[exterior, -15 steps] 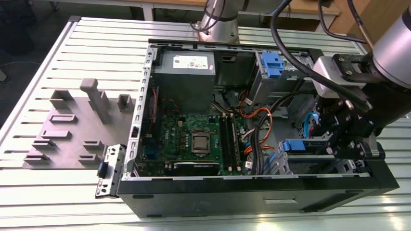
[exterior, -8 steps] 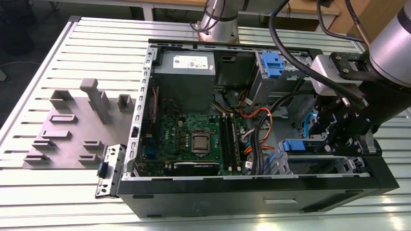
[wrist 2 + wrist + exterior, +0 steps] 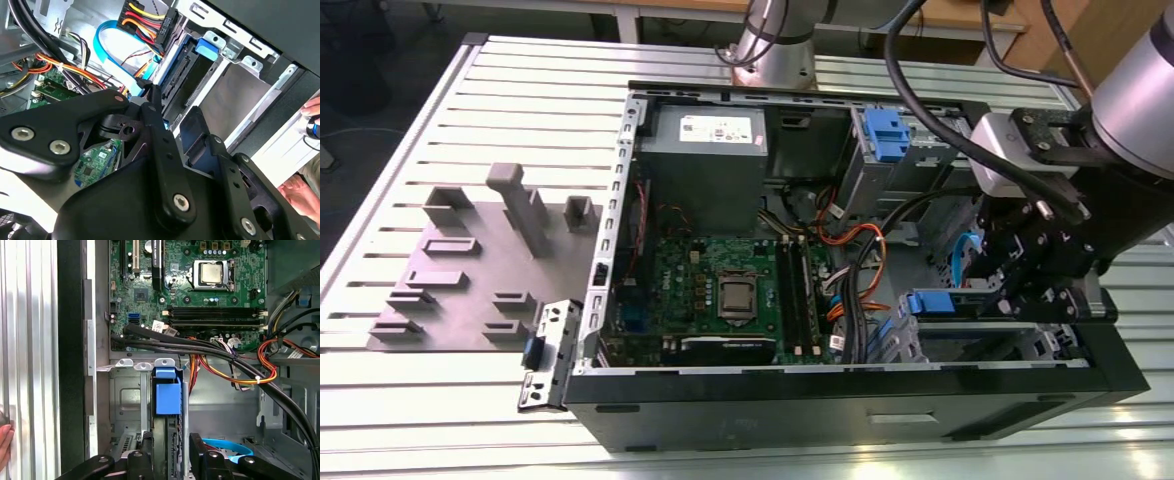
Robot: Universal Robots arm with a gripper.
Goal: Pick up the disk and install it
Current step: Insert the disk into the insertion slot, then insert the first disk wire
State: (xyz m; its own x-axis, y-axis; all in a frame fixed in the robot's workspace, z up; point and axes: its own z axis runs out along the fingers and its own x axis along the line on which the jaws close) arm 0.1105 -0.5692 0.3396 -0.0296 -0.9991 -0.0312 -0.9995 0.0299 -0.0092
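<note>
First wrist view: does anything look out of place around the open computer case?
Yes: a person's hand is over the slatted table beside the case, odd inside a robot's workspace. The disk stands edge-on in the drive cage and looks straight.

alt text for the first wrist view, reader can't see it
A robot gripper is open near the disk, a drive in a blue bracket standing on edge in the metal drive bay of an open computer case. Beyond it lie the green motherboard and bundles of cables; a person's fingertips show over the slatted table beside the case.
</note>
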